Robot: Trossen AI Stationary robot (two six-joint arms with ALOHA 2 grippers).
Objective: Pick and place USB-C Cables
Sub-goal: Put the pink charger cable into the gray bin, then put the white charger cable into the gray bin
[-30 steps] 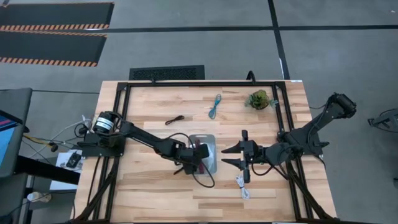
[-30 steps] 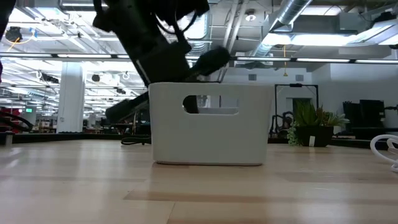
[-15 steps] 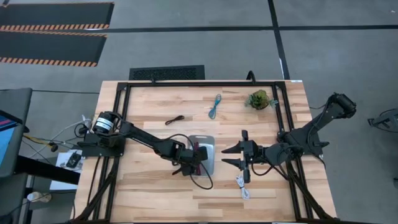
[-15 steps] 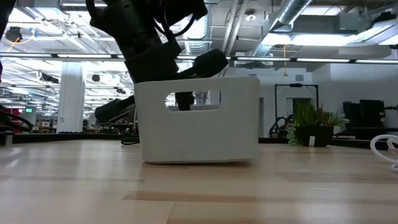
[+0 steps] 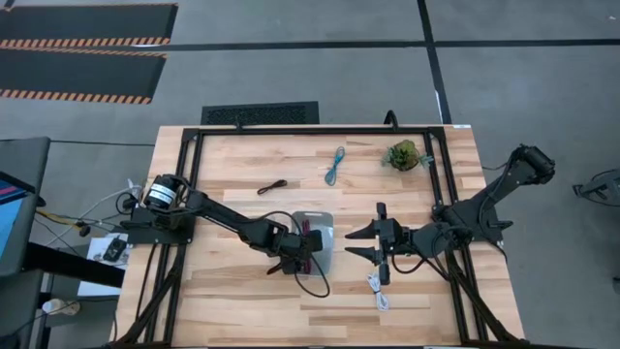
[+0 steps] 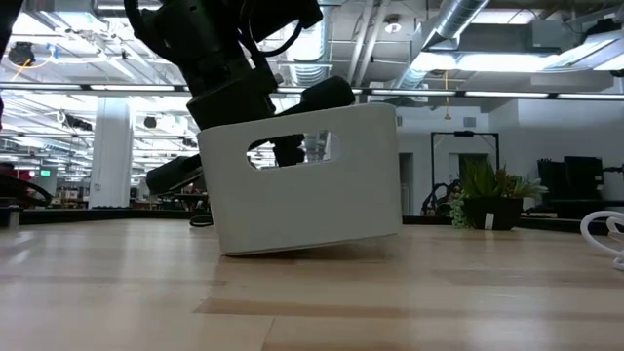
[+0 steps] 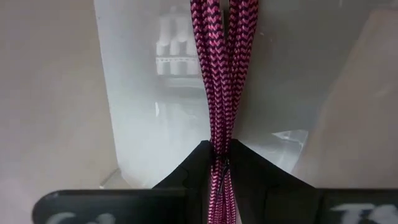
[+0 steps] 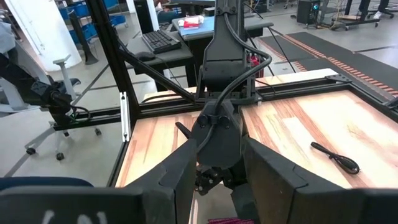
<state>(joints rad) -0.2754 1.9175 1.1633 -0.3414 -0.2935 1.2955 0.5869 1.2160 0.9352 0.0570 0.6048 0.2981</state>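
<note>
The pale grey tray (image 5: 323,233) sits mid-table; in the low view the tray (image 6: 302,190) is tipped, its left bottom edge on the table and its right end raised. My left gripper (image 5: 304,246) reaches into it, shut on the maroon cable (image 7: 219,74). My right gripper (image 5: 352,243) waits open just right of the tray. The white cable (image 5: 377,289) lies near it, the teal cable (image 5: 335,166) and the black cable (image 5: 274,186) lie farther back. My left gripper pinches the maroon cable between its two fingers (image 7: 193,165), on a bunch of several braided strands (image 7: 219,146) side by side. The strands run straight on from the fingertips into the tray. Whether the gripper also touches the tray wall, I cannot tell.
A green plant tuft (image 5: 402,155) stands by the far right corner, also in the low view (image 6: 487,200). A black frame rail (image 5: 320,129) edges the table. Bare wood (image 5: 232,291) shows along the near left.
My left gripper has drawn toward the table's left, still shut on the maroon cable. The tray has slid left with it and tipped: its right end has lifted off the table while its left bottom edge stays down.
</note>
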